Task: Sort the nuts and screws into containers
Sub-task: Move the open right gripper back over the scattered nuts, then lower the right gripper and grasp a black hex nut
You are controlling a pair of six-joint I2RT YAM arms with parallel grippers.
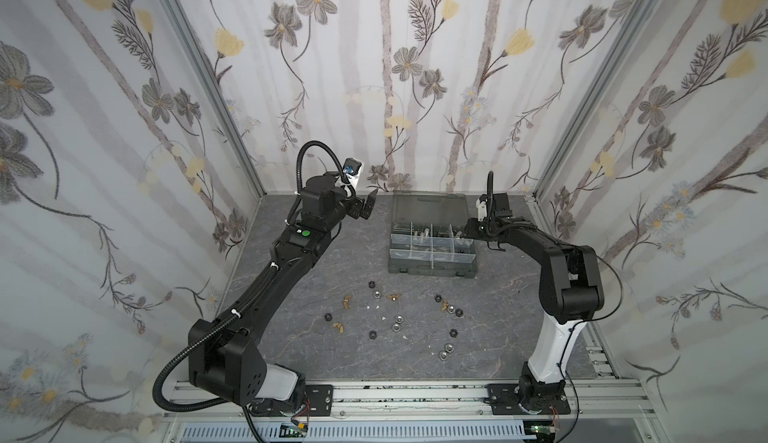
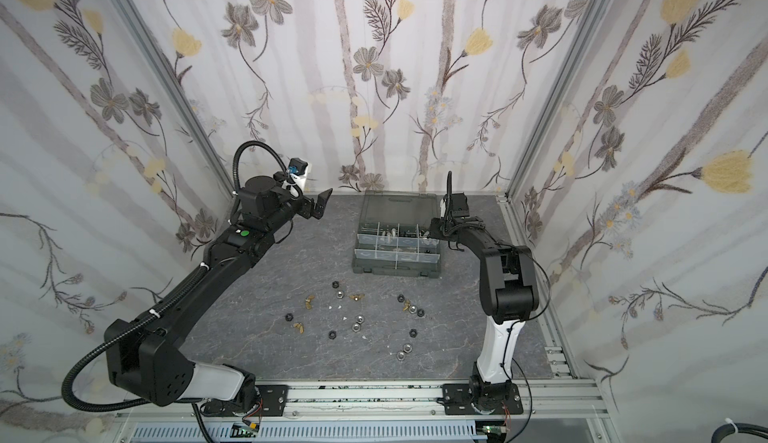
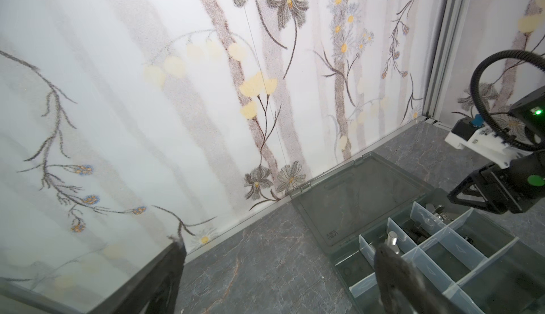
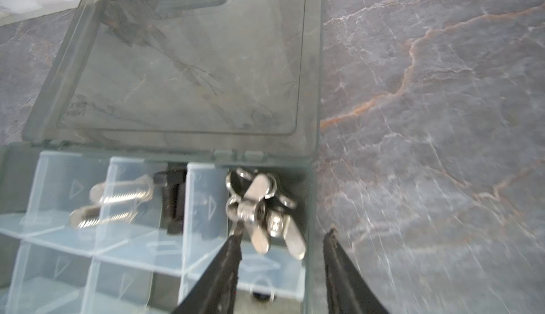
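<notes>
Step in hand: drop-off. I judge the right arm is at the delivery end of a carry, not the pick-up end.
Right gripper (image 4: 283, 233): over the box (image 1: 432, 273), above the corner compartment by the hinge on its own side. Fingers apart, nothing clamped between them.
Silver wing nuts (image 4: 259, 206): heaped in that corner compartment. One sits blurred just beside a fingertip; I cannot tell if it touches.
Silver bolts (image 4: 121, 197): in the compartments further along the same row, with a black bolt (image 4: 172, 203) next to them.
Lid (image 1: 428, 208): open, lying flat behind the box.
Left gripper (image 1: 370, 204): raised near the back wall, beside the box, well apart from the parts. Fingers wide, empty.
Loose nuts (image 1: 396, 327): scattered on the table (image 1: 291, 345) in front of the box: black, silver, and brass wing nuts (image 1: 347, 300). I see no bolts among them.
Progress: my estimate is bolts done, most nuts left.
Next move: lift the right arm clear of the dividers (image 3: 442, 238), swing to the nearest nut on its side, come down with fingers straddling it.
Watch for: small parts skating on the smooth table when the fingers close.
</notes>
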